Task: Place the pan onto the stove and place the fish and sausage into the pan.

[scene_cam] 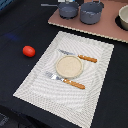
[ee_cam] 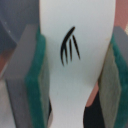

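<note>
Wrist view: pincer (ee_cam: 75, 80) is pinching the fish (ee_cam: 75, 50), green pads (ee_cam: 36, 80) pressed on both flat sides near the narrow tail end; it looks thin, stiff, light and smooth, so I'd expect it to pivot or slip if the squeeze is loose. Exterior view shows the pan (scene_cam: 68, 10) already on the stove (scene_cam: 107, 27), the tomato (scene_cam: 29, 51) alone on the table (scene_cam: 20, 20) beside the placemat (scene_cam: 65, 95).
</note>
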You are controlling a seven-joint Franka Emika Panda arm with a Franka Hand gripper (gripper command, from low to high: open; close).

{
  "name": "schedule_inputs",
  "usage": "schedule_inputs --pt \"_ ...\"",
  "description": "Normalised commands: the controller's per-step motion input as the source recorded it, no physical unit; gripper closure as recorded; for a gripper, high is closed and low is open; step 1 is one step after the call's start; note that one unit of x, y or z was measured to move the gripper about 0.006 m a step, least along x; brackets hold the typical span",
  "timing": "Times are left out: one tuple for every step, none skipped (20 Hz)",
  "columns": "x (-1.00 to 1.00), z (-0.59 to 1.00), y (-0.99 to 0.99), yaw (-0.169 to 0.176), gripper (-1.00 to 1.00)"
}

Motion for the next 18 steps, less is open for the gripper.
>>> schedule_inputs --pt "0.31 0.0 0.44 0.0 1.0" --pt "0.29 0.0 0.39 0.0 1.0" --pt "0.26 0.0 0.37 0.0 1.0" --pt "0.23 -0.01 0.35 0.0 1.0" --pt "0.24 0.0 0.36 0.0 1.0" --pt "0.24 0.0 0.36 0.0 1.0" --pt "0.22 0.0 0.36 0.0 1.0" --pt "0.21 0.0 0.35 0.0 1.0" --pt "0.23 0.0 0.36 0.0 -1.0" --pt "0.2 0.0 0.35 0.0 -1.0" --pt "0.2 0.0 0.35 0.0 -1.0" --pt "0.2 0.0 0.36 0.0 -1.0" --pt "0.18 0.0 0.34 0.0 -1.0" --pt "0.18 0.0 0.36 0.0 -1.0" --pt "0.19 0.0 0.35 0.0 -1.0" --pt "0.21 0.0 0.37 0.0 -1.0" --pt "0.17 0.04 0.33 0.0 -1.0" --pt "0.15 0.08 0.29 0.0 -1.0"
